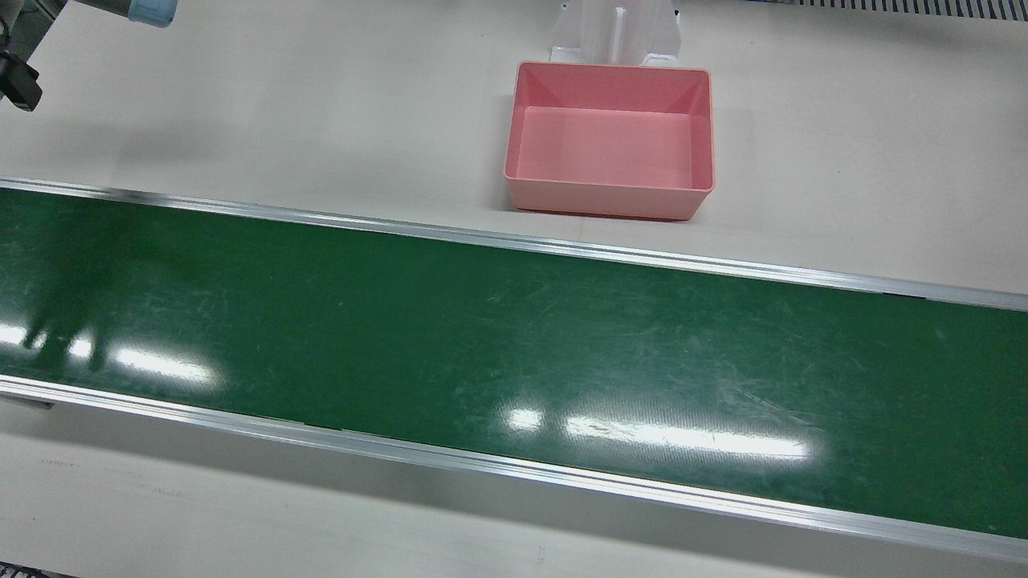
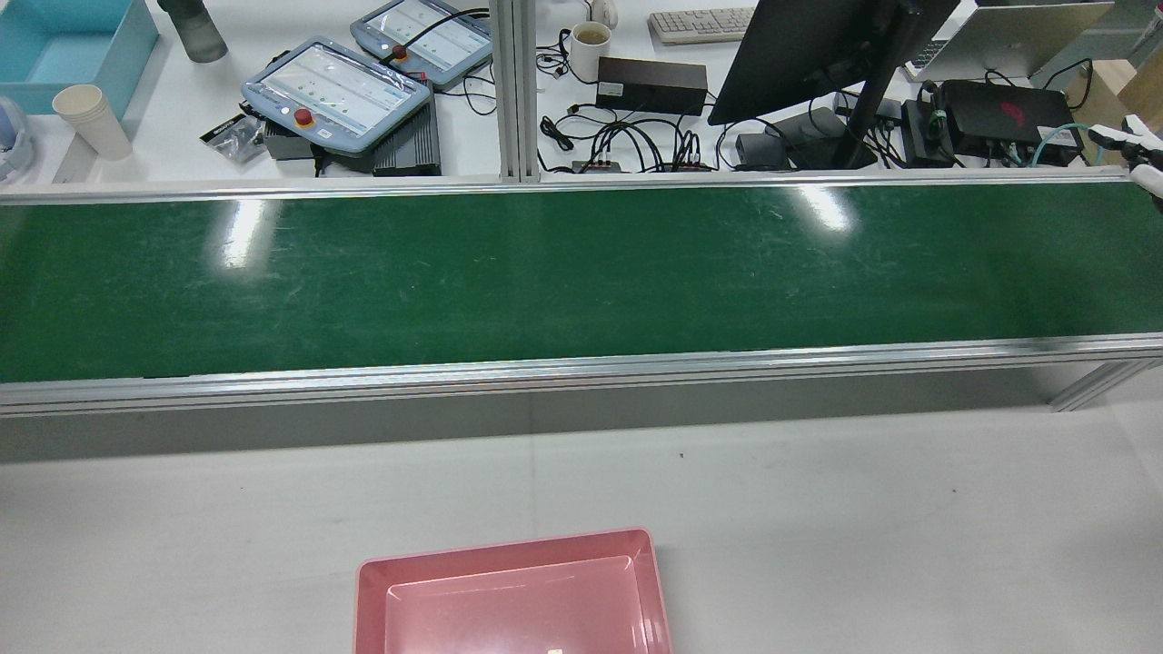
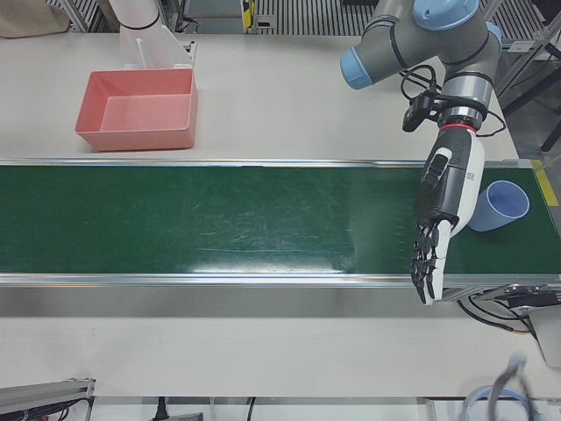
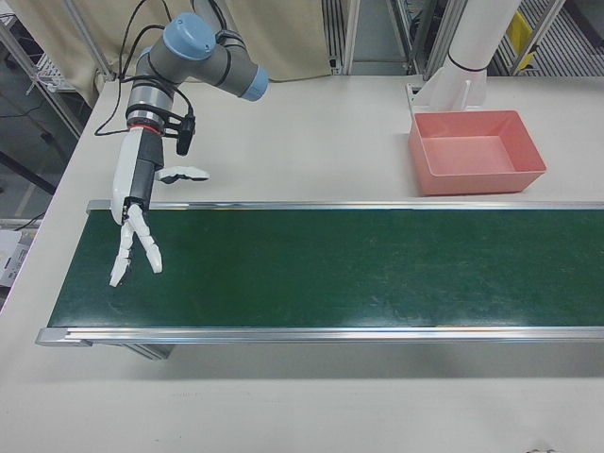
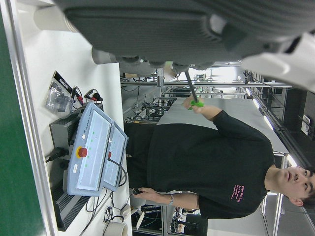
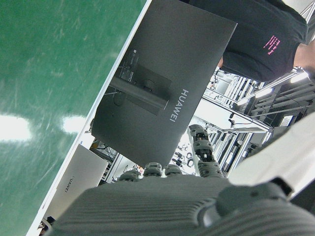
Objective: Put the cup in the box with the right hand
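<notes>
The right hand hung over the green belt with fingers spread and straight, holding and touching nothing. The left hand hung likewise, extended and empty. One blue cup stood upright just beside the left hand, well apart from the right. One pink box sat far from the right hand, off the belt.

White table, green conveyor belt, cluttered desk behind.
</notes>
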You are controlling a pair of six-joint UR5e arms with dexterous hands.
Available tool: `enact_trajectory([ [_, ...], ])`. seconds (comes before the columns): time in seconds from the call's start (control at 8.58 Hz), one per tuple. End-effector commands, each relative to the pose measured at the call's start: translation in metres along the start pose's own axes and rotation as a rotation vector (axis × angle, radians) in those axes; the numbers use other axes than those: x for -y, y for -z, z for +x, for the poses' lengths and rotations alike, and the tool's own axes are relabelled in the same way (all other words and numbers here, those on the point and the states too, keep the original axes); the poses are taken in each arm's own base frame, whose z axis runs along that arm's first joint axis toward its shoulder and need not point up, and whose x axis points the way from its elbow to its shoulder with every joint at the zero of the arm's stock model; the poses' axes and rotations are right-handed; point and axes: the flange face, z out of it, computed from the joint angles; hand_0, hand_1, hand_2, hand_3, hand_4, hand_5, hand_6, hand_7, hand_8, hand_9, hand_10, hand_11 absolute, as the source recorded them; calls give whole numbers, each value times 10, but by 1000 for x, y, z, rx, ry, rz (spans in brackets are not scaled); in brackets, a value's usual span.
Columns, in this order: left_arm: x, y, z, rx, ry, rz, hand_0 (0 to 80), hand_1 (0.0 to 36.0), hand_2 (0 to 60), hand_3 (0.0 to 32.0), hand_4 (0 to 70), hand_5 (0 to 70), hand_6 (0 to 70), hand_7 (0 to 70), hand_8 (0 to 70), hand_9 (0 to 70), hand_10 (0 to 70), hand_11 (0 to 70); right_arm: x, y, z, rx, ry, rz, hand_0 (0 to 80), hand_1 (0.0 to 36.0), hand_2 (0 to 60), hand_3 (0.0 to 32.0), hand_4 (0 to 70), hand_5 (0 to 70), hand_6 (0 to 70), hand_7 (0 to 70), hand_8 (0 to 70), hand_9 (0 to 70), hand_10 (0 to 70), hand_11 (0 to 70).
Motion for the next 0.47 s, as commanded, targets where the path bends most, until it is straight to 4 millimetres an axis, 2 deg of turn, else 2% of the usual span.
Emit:
enact_trajectory([
  [0.0,1,0,0,0,0,1,0,0,0,0,0,0,0,0,0,0,0,0,-2,-8,1,23,-12,-49,135,44,110,0,0,16,13,10,39,49,0,0],
  [0.12,1,0,0,0,0,1,0,0,0,0,0,0,0,0,0,0,0,0,10,-17,10,33,-19,-74,132,47,125,0,0,17,22,50,44,59,0,0],
  [0.23,2,-1,-1,1,1,3,0,0,0,0,0,0,0,0,0,0,0,0,12,-21,12,44,-20,-99,96,41,133,0,0,17,31,93,52,79,0,0],
  [0.35,3,0,0,0,1,3,0,0,0,0,0,0,0,0,0,0,0,0,1,-23,-5,102,-28,-137,0,1,179,0,0,2,35,122,59,98,6,7],
])
